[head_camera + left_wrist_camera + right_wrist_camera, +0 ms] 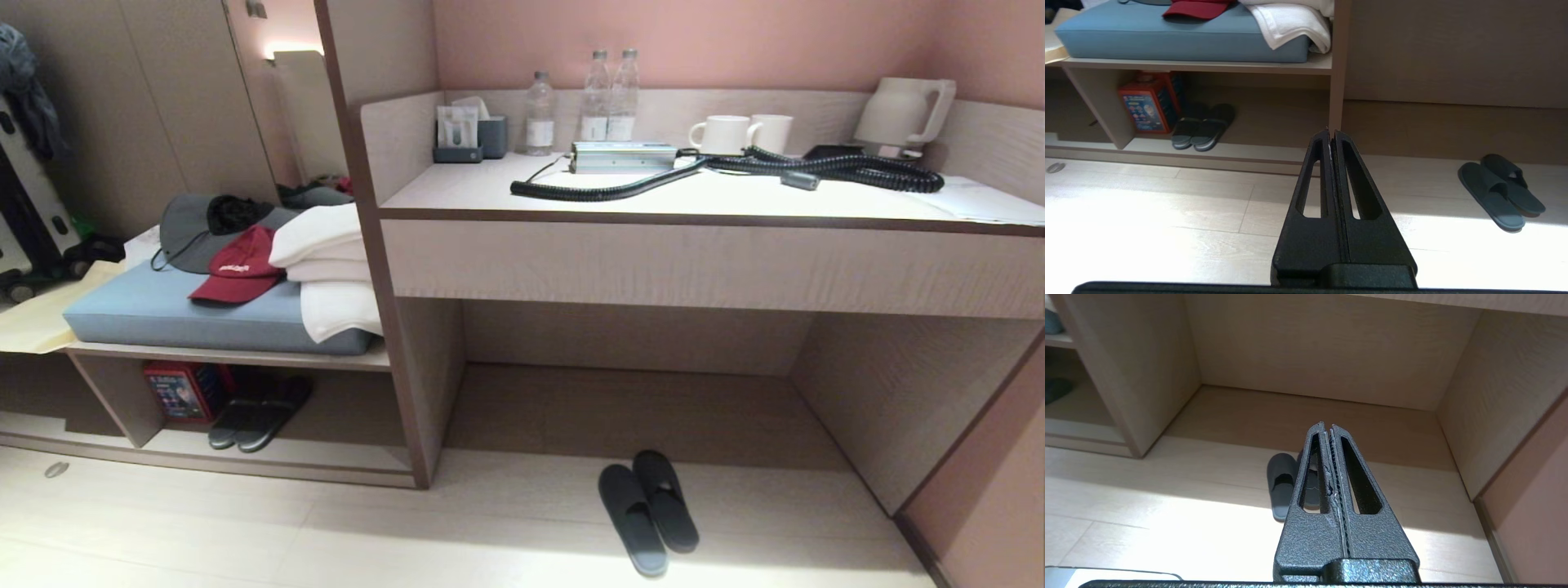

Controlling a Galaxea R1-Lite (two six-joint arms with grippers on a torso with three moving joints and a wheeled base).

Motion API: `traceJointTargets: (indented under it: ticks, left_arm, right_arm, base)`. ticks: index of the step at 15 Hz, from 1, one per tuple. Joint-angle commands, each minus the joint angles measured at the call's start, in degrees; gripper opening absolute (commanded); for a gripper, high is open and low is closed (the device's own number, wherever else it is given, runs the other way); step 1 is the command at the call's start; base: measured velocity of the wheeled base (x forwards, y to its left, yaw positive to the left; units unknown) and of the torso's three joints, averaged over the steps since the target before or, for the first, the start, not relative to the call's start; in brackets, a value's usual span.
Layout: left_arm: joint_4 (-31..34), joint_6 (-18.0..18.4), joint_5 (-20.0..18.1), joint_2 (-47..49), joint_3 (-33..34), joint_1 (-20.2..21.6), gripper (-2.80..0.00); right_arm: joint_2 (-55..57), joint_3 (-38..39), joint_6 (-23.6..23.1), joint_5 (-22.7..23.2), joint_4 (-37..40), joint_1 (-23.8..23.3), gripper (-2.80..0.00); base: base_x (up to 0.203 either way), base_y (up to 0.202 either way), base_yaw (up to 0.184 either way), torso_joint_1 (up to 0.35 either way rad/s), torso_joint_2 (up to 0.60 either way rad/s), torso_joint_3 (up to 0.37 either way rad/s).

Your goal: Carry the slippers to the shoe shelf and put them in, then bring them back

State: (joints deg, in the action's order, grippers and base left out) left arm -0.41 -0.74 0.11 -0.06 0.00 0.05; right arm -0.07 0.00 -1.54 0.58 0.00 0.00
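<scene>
The slippers [649, 510], a slate grey-blue pair, lie side by side on the pale floor in front of the desk's open recess. They also show in the left wrist view [1498, 192] and, partly behind a finger, in the right wrist view [1282, 486]. The shoe shelf [343, 457] is the low cubby under the cushioned bench on the left [1274, 151]. My left gripper [1331, 132] is shut and empty, held above the floor and facing the upright divider. My right gripper [1327, 425] is shut and empty too, facing the recess above the slippers. Neither arm shows in the head view.
A darker pair of slippers [260, 412] and a red box [184, 392] sit inside the cubby. The bench cushion [163, 314] carries caps and folded towels. The desk top [571, 196] holds bottles, mugs, a kettle and a black coiled hose. A side panel [971, 457] closes the right.
</scene>
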Motion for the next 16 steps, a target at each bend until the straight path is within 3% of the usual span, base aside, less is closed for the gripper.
traceJointTargets:
  ticks: [1,8,16]
  left_arm:
    - [0.0,-0.1,0.1,0.0,0.0,0.0,-2.80]
    - [0.1,-0.1,0.1,0.1,0.0,0.0,-2.80]
    - [0.0,-0.1,0.1,0.1,0.0,0.0,-2.80]
  right_arm:
    - [0.1,0.0,0.0,0.0,0.0,0.0,-2.80]
    - [0.1,0.1,0.0,0.0,0.0,0.0,-2.80]
    - [0.1,0.1,0.0,0.0,-0.1,0.0,-2.80]
  base:
    - [0.000,0.000,0.000,0.000,0.00,0.000]
    - [0.042,0.121,0.002,0.001,0.00,0.003]
    - [0.194,0.191,-0.003,0.004,0.00,0.004]
